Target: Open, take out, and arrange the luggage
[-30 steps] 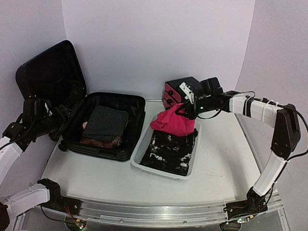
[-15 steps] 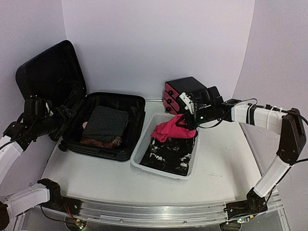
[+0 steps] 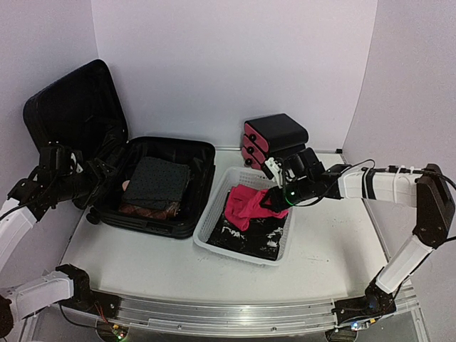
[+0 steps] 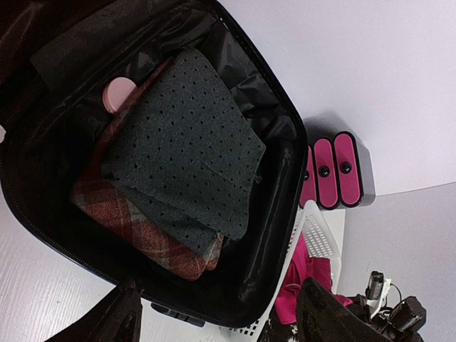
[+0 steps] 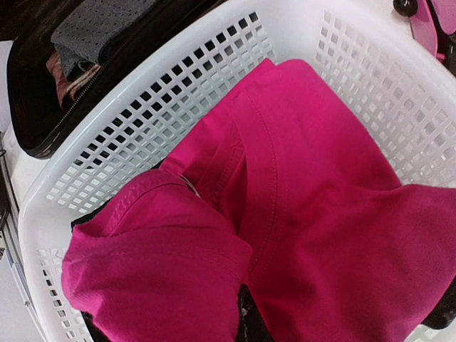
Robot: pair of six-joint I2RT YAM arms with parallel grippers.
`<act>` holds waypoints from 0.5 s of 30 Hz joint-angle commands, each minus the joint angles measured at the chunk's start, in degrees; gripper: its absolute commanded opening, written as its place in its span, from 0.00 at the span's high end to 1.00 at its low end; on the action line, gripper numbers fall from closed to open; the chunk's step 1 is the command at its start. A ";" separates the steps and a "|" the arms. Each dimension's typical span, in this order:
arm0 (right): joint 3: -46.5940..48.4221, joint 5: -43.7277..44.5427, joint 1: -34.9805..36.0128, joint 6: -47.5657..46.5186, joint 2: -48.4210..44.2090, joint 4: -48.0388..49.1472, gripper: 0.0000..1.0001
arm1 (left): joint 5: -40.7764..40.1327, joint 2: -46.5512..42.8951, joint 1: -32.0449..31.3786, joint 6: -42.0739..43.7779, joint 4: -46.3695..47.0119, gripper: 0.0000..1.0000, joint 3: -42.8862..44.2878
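Note:
The luggage lies open at the left with its lid standing upright. Its base holds a folded dark grey perforated cloth on top of a red plaid cloth. My left gripper hovers open at the base's left rim, its fingers apart with nothing between them. My right gripper is shut on a pink garment, which is bunched low in the white mesh basket. The garment partly hides my right fingers in the right wrist view.
A black-and-white patterned cloth lies in the basket under the pink garment. Black boxes with pink drawer fronts stand behind the basket. A small pink round thing sits at the left side of the luggage's base. White walls close in at the back and sides.
My right gripper has come down and toward the front, bringing the pink garment from above the basket's far end down into it. The left arm has not moved.

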 commanded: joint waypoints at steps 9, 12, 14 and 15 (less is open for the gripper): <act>1.04 3.57 1.51 9.51 -2.78 7.29 1.00 | 8.67 13.59 -31.61 28.24 21.91 0.20 2.72; 1.20 4.20 1.58 10.29 -3.41 7.29 1.00 | -9.78 22.97 -44.45 38.47 22.42 0.17 8.93; 1.28 4.88 1.59 10.89 -4.09 7.29 1.00 | -20.10 31.08 -50.34 42.76 23.30 0.19 12.64; 1.13 5.24 1.59 11.28 -4.39 7.56 1.00 | -24.80 34.89 -52.52 44.00 24.29 0.23 13.98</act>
